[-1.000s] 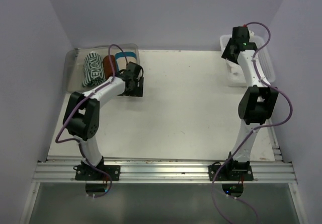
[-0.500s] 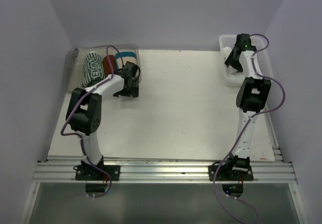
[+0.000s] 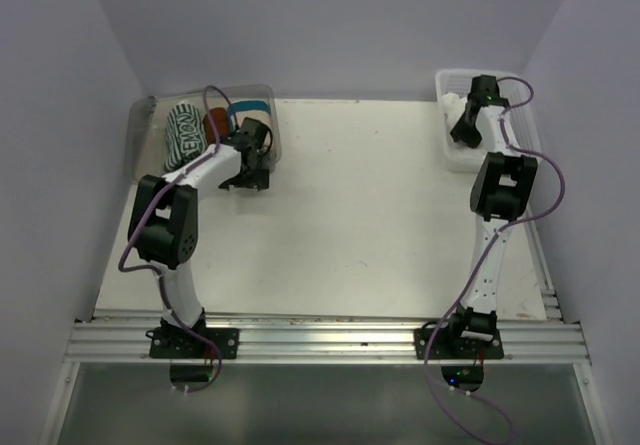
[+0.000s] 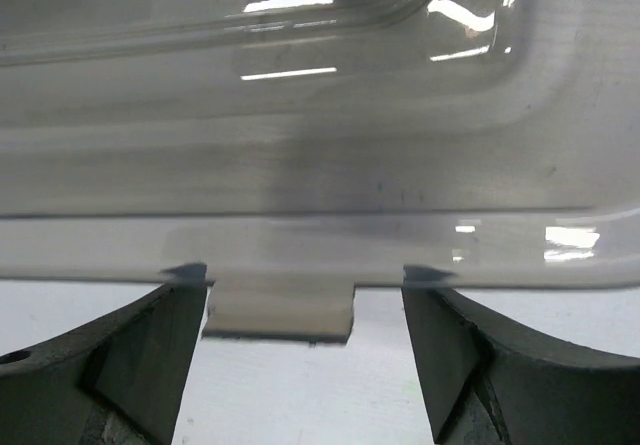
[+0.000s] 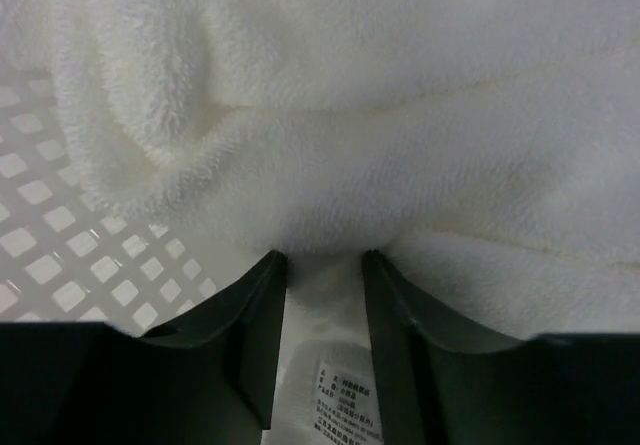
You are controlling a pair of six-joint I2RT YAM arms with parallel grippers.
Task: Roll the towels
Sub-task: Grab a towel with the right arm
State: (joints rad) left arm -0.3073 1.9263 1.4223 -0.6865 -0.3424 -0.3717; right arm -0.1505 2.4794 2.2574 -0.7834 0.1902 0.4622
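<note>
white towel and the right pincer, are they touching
Touching. The right wrist view shows a fold of the white towel filling the gap inside the right pincer, with cloth pressed against both inner faces.

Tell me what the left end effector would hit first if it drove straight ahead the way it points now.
Most likely the clear plastic bin: its near wall fills the wrist view just beyond the open left end effector, a small tab sitting between the fingers. The exact gap is unclear.
</note>
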